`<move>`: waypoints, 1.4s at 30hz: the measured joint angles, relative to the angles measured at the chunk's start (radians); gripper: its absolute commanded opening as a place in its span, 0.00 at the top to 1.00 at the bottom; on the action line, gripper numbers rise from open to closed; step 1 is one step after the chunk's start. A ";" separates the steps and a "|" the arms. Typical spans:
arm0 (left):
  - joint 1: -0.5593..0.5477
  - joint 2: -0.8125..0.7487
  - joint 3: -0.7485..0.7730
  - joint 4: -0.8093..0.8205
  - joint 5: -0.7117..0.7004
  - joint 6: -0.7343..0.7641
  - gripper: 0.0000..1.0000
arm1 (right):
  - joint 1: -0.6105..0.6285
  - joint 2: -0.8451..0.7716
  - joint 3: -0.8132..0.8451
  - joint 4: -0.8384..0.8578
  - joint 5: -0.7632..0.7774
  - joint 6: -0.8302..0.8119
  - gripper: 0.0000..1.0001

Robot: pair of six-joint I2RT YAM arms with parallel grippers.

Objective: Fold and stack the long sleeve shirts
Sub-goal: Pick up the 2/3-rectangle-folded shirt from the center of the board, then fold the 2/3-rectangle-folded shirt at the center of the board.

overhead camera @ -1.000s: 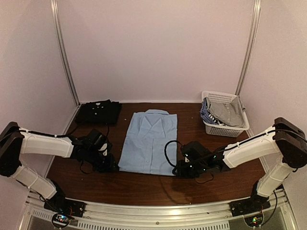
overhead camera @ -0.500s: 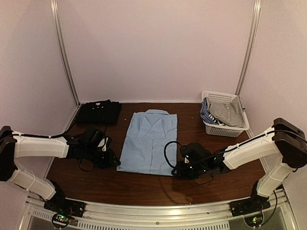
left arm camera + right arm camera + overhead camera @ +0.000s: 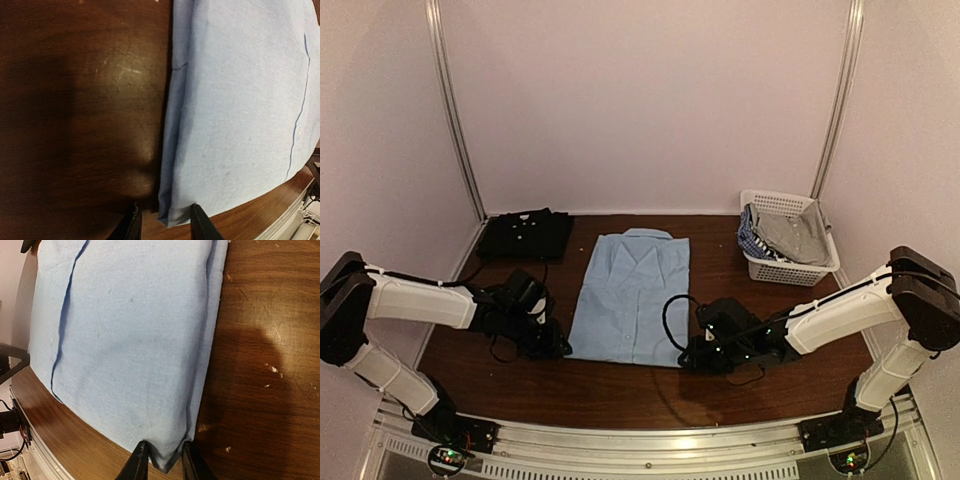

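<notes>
The light blue collared cloth shirt (image 3: 630, 295) looks limp, best lifted by near corners: right pincer (image 3: 162, 466) pinches one, left pincer (image 3: 165, 225) gapes round the other.

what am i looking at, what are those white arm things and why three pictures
Two white robot arms are bolted to the near edge of a brown table. The wide picture comes from a fixed camera above and behind them; each close-up from a camera on one wrist. A folded light blue shirt lies mid-table, a folded black shirt far left, a white basket of clothes far right. The left gripper stands open around the blue shirt's near left corner. The right gripper has the near right corner between its fingers; whether it grips is unclear.
</notes>
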 measured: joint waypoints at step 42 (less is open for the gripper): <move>0.080 0.036 0.503 -0.237 0.139 0.005 1.00 | -0.261 -0.104 0.439 -0.272 -0.070 -0.215 1.00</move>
